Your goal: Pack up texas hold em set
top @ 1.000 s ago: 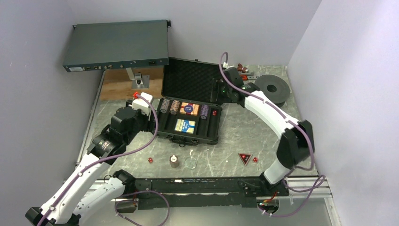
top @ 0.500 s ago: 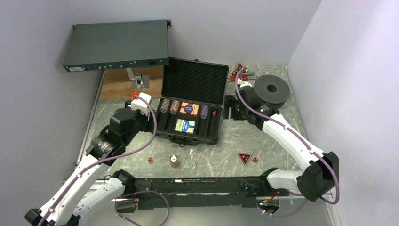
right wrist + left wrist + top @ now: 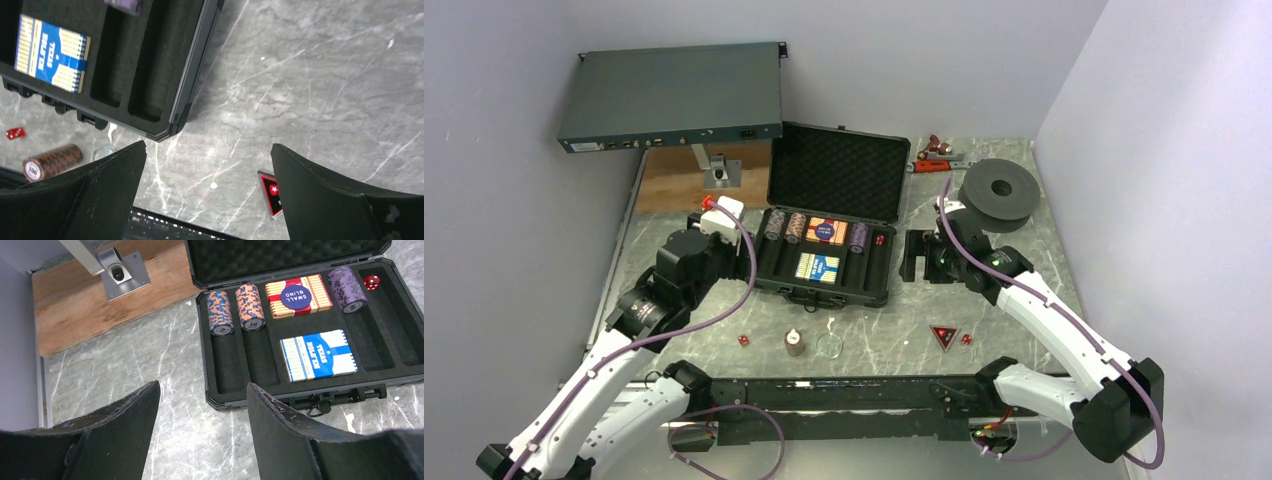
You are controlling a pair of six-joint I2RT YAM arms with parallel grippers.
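- Right arm: over the last second it has pulled back from the far right corner of the case [image 3: 839,180] and come down toward the near side. The right gripper [image 3: 207,150] now hangs over bare table [image 3: 1009,240] just right of the case.
- Its jaws have spread from partway to fully wide, with nothing between them.
- Left gripper [image 3: 202,390]: no change. It hovers off the case's left front corner, jaws moderately wide and empty.
- The case lies open and its contents have not moved:
  - two orange-blue chip stacks [image 3: 220,312]
  - a purple stack [image 3: 347,289]
  - the red deck [image 3: 299,296] and the blue deck [image 3: 318,355]
  - a red die [image 3: 371,282]
- Several slots are still vacant.
- Loose pieces on the table at the near side:
  - brown chip stack [image 3: 52,162]
  - red die [image 3: 15,133]
  - triangular marker [image 3: 943,336], with a second die [image 3: 966,340] beside it
- Judgement: the right arm looks to be lining up for a fresh pick, probably the marker or the die next to it. Packing is partly done, and the lid stays up until the strays are in.
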